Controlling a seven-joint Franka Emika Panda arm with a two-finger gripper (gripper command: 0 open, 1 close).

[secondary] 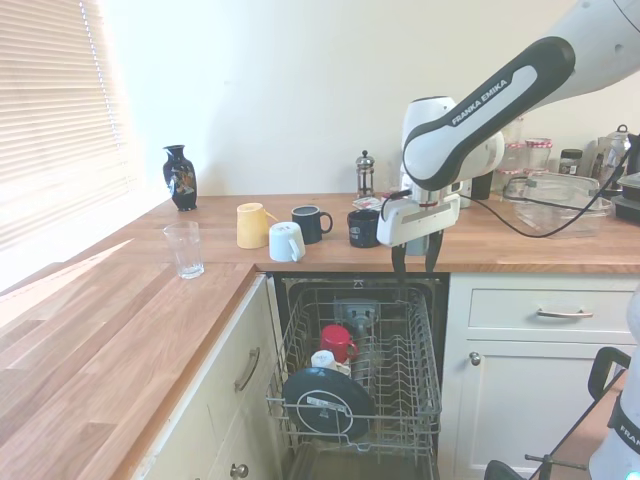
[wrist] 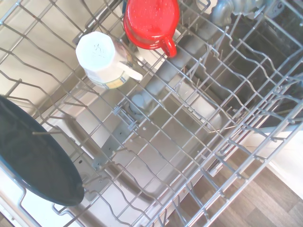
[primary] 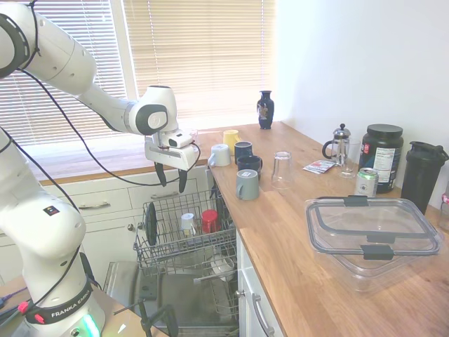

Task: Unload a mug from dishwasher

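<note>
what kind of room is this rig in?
Almost certainly a home kitchen: a built-in dishwasher with its wire rack pulled out under a wooden countertop, a row of mugs and a French press on it, white cabinet drawers alongside.

mug (wrist: 102,59) — white, upside down in rack | dishwasher (primary: 184,239) — door down, wire rack pulled out

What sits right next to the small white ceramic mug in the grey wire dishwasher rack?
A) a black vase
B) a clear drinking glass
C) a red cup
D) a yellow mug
C: the small white ceramic mug stands upside down in the grey wire dishwasher rack directly beside an upside-down red cup; a dark round plate stands further along.
</note>
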